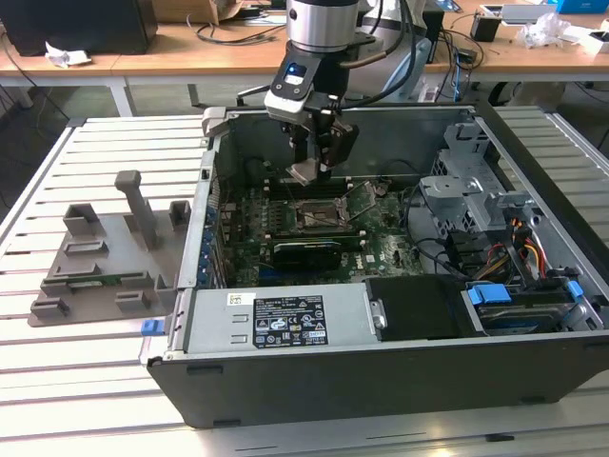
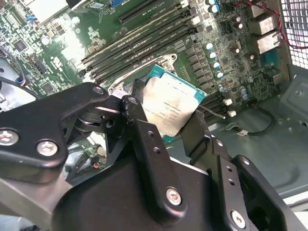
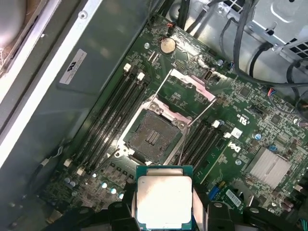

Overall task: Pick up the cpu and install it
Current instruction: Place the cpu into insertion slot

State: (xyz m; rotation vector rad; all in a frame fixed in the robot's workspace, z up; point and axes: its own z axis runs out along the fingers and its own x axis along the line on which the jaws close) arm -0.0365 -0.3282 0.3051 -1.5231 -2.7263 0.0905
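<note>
The fingers (image 2: pixel 144 132) pinch the cpu (image 2: pixel 171 108) by two opposite edges. It hangs clear above the motherboard (image 3: pixel 250 120), near the open socket (image 3: pixel 153 134).

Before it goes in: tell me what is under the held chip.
The chip, held in the jaws, hangs over the motherboard near the open socket. The board patch straight beneath is covered.

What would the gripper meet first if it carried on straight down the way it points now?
Most likely the open socket frame on the motherboard, or the board right beside it. The gripper, jaws shut on the cpu, hangs over that area with nothing between; depth is unclear.
</note>
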